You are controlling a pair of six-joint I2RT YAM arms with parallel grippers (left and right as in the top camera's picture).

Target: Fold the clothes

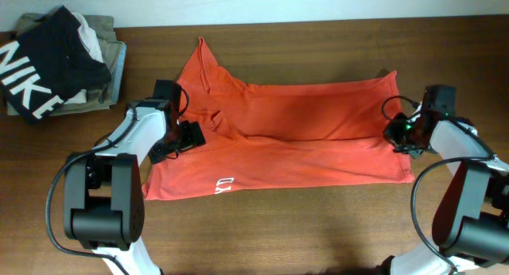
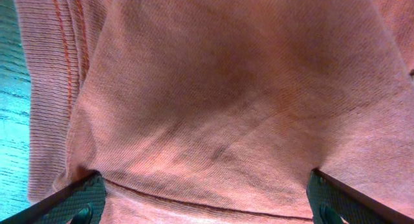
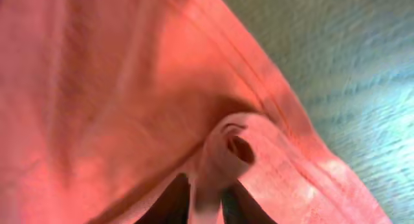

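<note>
The red-orange T-shirt [image 1: 302, 132] lies spread across the middle of the table, its front part doubled over lengthwise. A bit of white lettering [image 1: 224, 183] shows at its front edge. My left gripper [image 1: 179, 136] rests on the shirt's left side. In the left wrist view [image 2: 204, 179] its fingers are wide apart with the shirt cloth [image 2: 226, 88] lying between them. My right gripper [image 1: 398, 132] is at the shirt's right edge. In the right wrist view [image 3: 207, 198] it is shut on a pinched fold of the shirt [image 3: 97, 88].
A black garment with white NIKE letters [image 1: 40, 60] lies on folded khaki garments [image 1: 107, 60] at the back left corner. Bare wooden table [image 1: 318, 219] shows in front of the shirt.
</note>
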